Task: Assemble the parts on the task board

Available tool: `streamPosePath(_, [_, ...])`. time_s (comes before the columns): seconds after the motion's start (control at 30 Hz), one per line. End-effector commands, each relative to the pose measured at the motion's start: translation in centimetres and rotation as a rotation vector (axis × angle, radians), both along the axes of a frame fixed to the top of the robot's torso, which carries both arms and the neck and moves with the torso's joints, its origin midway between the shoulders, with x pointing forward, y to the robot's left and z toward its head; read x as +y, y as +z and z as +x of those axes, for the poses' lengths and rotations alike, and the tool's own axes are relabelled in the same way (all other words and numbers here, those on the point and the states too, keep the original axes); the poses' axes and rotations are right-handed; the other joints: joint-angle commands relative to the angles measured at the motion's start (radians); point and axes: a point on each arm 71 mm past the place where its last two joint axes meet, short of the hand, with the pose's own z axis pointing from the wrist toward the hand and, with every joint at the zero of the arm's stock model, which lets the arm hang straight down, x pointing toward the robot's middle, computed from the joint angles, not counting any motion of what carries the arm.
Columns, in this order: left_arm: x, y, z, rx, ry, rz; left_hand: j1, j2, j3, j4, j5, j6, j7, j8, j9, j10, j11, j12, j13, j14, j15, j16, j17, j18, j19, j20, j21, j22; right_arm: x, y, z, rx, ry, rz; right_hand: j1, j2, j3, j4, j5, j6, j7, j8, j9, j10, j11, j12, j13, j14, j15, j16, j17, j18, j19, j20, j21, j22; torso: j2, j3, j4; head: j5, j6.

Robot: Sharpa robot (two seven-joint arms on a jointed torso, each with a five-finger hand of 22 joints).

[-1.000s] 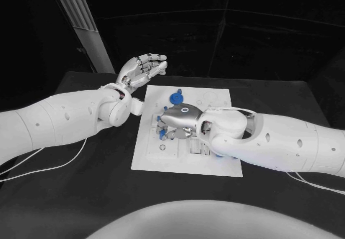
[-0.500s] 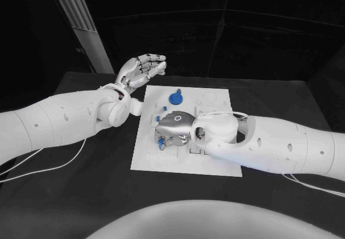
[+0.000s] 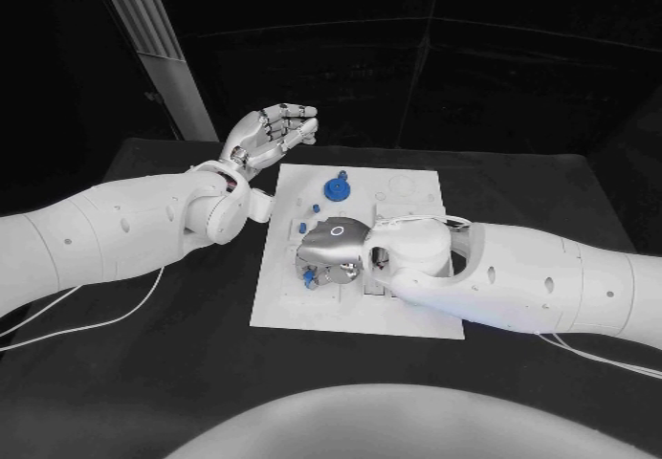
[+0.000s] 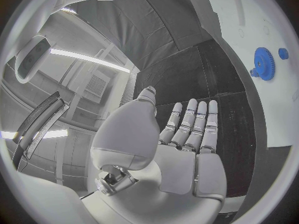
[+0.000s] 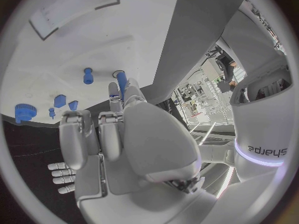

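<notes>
The white task board (image 3: 414,311) lies in the middle of the table. My right hand (image 3: 338,251) hovers low over its left-middle part, fingers curled down. It pinches a blue peg (image 5: 121,79) at its fingertips, the peg's end beside a round hole in the board (image 5: 74,40); the same peg (image 3: 306,277) peeks out under the hand. A blue gear (image 3: 336,189) and small blue parts (image 3: 302,228) sit on the board's far half. My left hand (image 3: 276,134) is raised beyond the board's far left corner, open and empty, fingers (image 4: 193,122) side by side.
Loose blue parts (image 5: 87,75) and the gear (image 5: 25,112) lie close beyond my right fingertips. The gear (image 4: 264,63) also stands on the board's (image 4: 249,15) far end near my left hand. White cables (image 3: 83,325) trail over the black table on both sides.
My right hand has moved toward the board's near left and lower, carrying the blue peg; in the last half second it barely shifts. The left hand has stayed put.
</notes>
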Motion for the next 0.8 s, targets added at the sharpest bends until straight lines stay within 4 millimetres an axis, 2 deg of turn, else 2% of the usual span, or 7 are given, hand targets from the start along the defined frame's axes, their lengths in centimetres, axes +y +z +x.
streamPosePath(0.03, [-0.12,1.16,-0.41,-0.142,-0.033,-0.070,-0.001,0.008,-0.005,0.000,0.004,-0.007,0.138,0.003,-0.002,-0.007,-0.001,0.004,-0.001,-0.005,0.001,0.005,-0.001,-0.015,0.005,-0.002,-0.004,-0.001,-0.06,-0.16,0.02,-0.010,0.000,-0.037,0.006,0.007,0.008,0.000,0.003,0.003,0.001,0.003,0.001,-0.004,0.005,-0.005,-0.001,0.104,0.004,0.002,0.263,-0.008,0.105,0.008,0.007,0.263,0.000,0.0001,0.0002,-0.002,0.000])
streamPosePath(0.43, [-0.14,1.16,-0.41,-0.142,-0.034,-0.070,-0.001,0.008,-0.005,0.000,0.004,-0.007,0.138,0.003,-0.002,-0.007,-0.001,0.004,-0.001,-0.005,0.001,0.005,-0.001,-0.015,0.005,-0.002,-0.004,-0.001,0.32,-0.36,-0.13,-0.007,0.009,-0.044,0.006,0.007,0.008,0.000,0.003,0.003,0.001,0.003,0.000,-0.005,0.005,-0.005,-0.001,0.104,0.005,0.002,0.263,-0.008,0.105,0.008,0.007,0.263,0.000,0.0001,0.0004,-0.003,0.000])
streamPosePath(0.8, [-0.21,1.16,-0.42,-0.141,-0.036,-0.071,-0.001,0.008,-0.005,0.000,0.004,-0.007,0.138,0.003,-0.002,-0.007,-0.001,0.004,-0.001,-0.005,0.001,0.005,-0.001,-0.015,0.005,-0.002,-0.004,-0.001,0.52,-0.66,-0.23,-0.015,0.012,-0.057,0.007,-0.003,0.005,0.000,0.003,-0.003,0.004,-0.003,-0.002,-0.013,0.008,-0.008,-0.002,0.104,0.007,0.002,0.263,-0.008,0.105,0.010,0.007,0.263,0.000,-0.0002,0.0004,-0.004,0.000])
